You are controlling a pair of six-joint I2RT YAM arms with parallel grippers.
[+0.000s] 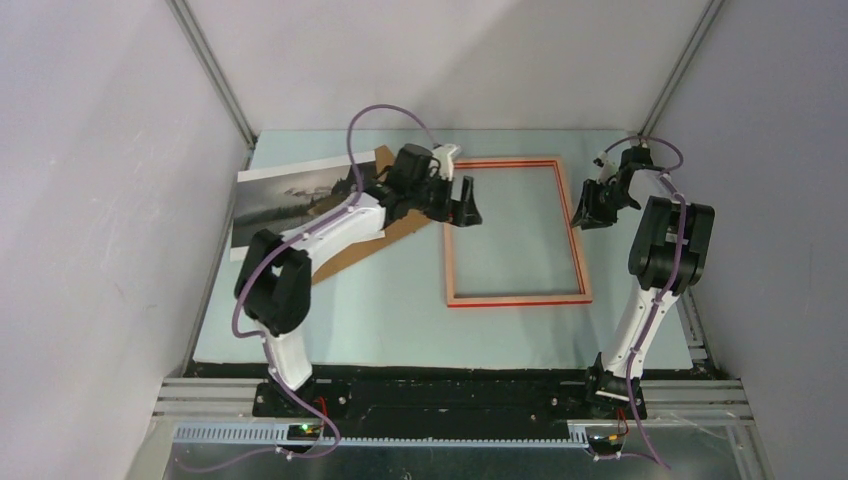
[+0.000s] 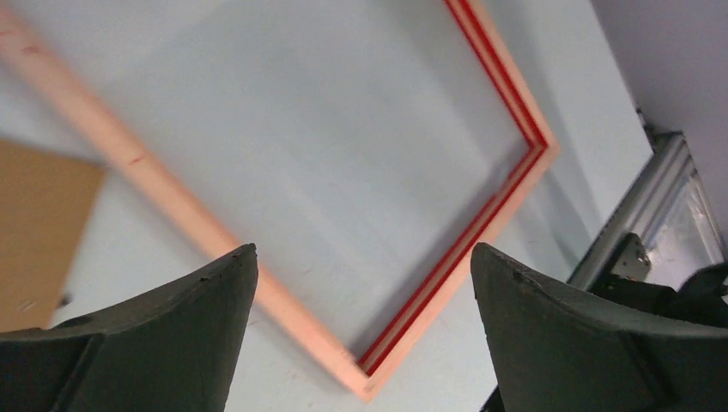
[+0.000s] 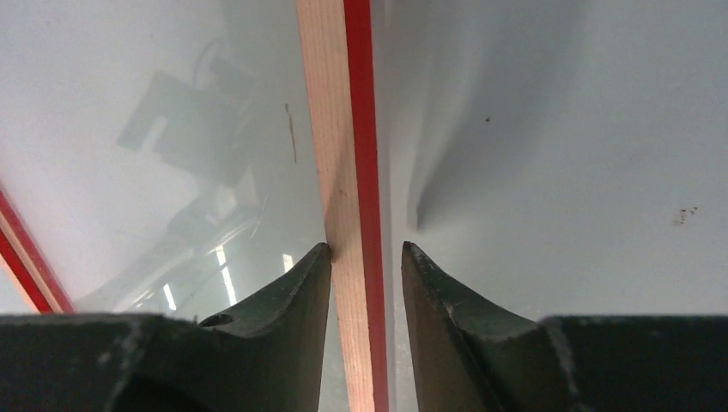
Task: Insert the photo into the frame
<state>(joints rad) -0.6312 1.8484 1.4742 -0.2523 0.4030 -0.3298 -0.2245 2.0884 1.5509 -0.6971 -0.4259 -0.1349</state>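
Note:
The frame (image 1: pixel 515 297) lies flat mid-table, pale wood side up with red edges. My right gripper (image 1: pixel 585 215) straddles its right rail (image 3: pixel 343 154). In the right wrist view the gripper (image 3: pixel 367 249) has its left finger touching the wood, while a thin gap separates its right finger (image 3: pixel 429 283) from the red edge. My left gripper (image 1: pixel 462 205) hovers wide open over the frame's left rail (image 2: pixel 180 210) and holds nothing (image 2: pixel 365 253). The photo (image 1: pixel 290 195), a grey misty landscape, lies at the far left, partly hidden by the left arm.
A plain brown backing board (image 1: pixel 390 235) lies between the photo and the frame, mostly under the left arm, and its corner shows in the left wrist view (image 2: pixel 39 232). Grey walls enclose the table on three sides. A metal rail (image 2: pixel 644 215) runs along the table's edge.

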